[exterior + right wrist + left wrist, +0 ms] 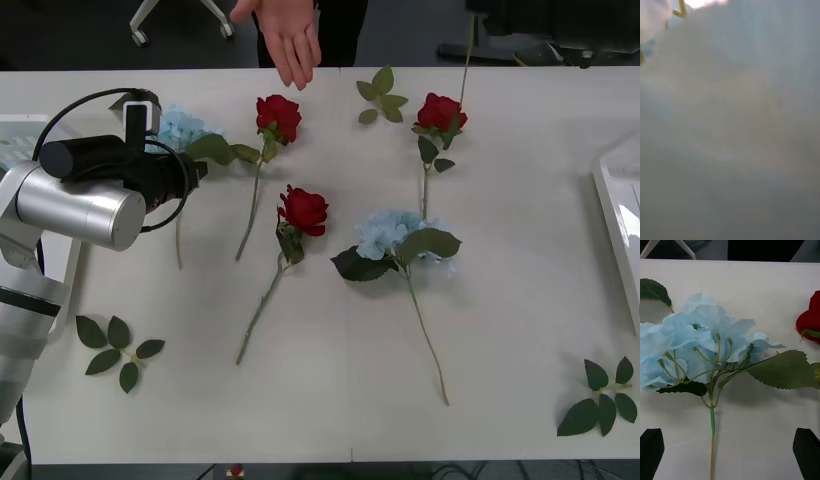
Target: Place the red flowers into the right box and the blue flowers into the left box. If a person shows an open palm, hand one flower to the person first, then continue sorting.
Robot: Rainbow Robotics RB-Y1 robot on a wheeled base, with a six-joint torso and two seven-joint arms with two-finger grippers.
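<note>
Three red flowers lie on the white table: one (279,115) at the back left, one (304,210) in the middle, one (440,112) at the back right. A blue flower (395,233) rests at centre. Another blue flower (180,127) (703,341) lies at the left, under my left arm. In the left wrist view my left gripper (730,452) is open, its black fingertips (651,452) on either side of that flower's stem (712,442) and apart from it. A person's hand (290,40) reaches over the far edge, fingers spread.
The left box (15,140) shows at the table's left edge and the right box (612,190) at its right edge. Loose leaf sprigs lie at front left (115,350), front right (600,400) and back centre (380,95). A red flower (810,317) lies beside the blue one.
</note>
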